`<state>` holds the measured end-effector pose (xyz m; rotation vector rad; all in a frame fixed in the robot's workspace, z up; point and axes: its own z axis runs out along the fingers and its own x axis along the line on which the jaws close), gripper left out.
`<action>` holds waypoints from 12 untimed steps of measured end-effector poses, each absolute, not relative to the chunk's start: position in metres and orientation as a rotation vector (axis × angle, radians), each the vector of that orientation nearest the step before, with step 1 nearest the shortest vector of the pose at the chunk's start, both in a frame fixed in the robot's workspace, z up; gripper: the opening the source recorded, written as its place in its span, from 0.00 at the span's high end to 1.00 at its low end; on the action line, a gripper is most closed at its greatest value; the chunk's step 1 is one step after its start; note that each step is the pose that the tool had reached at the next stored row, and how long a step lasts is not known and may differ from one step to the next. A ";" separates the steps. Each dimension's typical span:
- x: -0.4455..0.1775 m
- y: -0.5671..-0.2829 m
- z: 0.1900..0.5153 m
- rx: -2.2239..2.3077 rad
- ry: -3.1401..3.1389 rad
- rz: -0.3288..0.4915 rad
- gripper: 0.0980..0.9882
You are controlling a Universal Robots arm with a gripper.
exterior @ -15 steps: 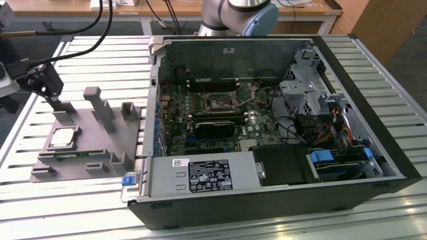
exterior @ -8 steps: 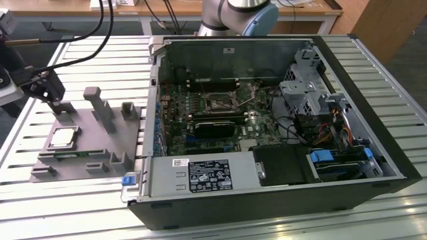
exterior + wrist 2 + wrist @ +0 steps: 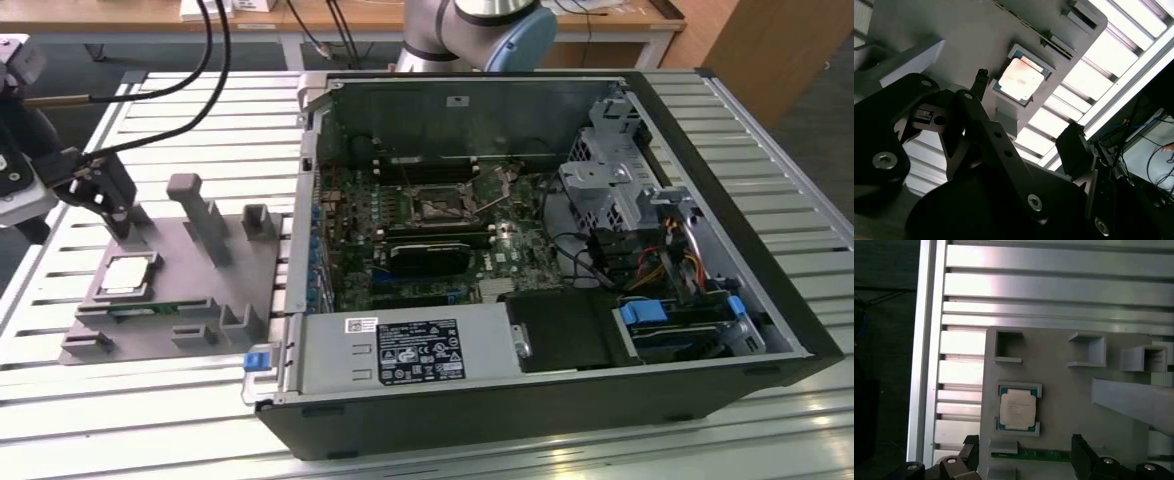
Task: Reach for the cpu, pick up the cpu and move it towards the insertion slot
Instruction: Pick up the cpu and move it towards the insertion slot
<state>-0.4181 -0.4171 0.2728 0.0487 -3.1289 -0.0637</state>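
Hovering over the grey plastic fixture plate [image 3: 187,268] on the slatted aluminium bench [image 3: 160,405], the black two-fingered tool [image 3: 1024,441] stands wide open and empty. The small silvery square cpu [image 3: 1017,410] lies flat in its recess nearby, well apart from the metal-framed square insertion slot [image 3: 441,205] inside the open black computer case [image 3: 534,405]

One cpu [image 3: 1017,410], one insertion slot [image 3: 438,207], one computer case [image 3: 534,412], one grey holder [image 3: 187,285]

cpu [image 3: 1017,409] lid: dull silvery metal
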 end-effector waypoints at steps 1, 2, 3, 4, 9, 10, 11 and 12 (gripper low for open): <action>-0.418 -0.417 0.271 0.048 -3.127 -0.064 0.19; -0.418 -0.417 0.270 0.048 -3.126 -0.064 0.19; -0.418 -0.417 0.268 0.049 -3.125 -0.064 0.19; -0.418 -0.417 0.266 0.048 -3.123 -0.064 0.19; -0.418 -0.416 0.258 0.048 -3.118 -0.064 0.19; -0.418 -0.416 0.256 0.048 -3.116 -0.064 0.19; -0.418 -0.416 0.254 0.048 -3.115 -0.064 0.19; -0.418 -0.416 0.252 0.048 -3.115 -0.065 0.19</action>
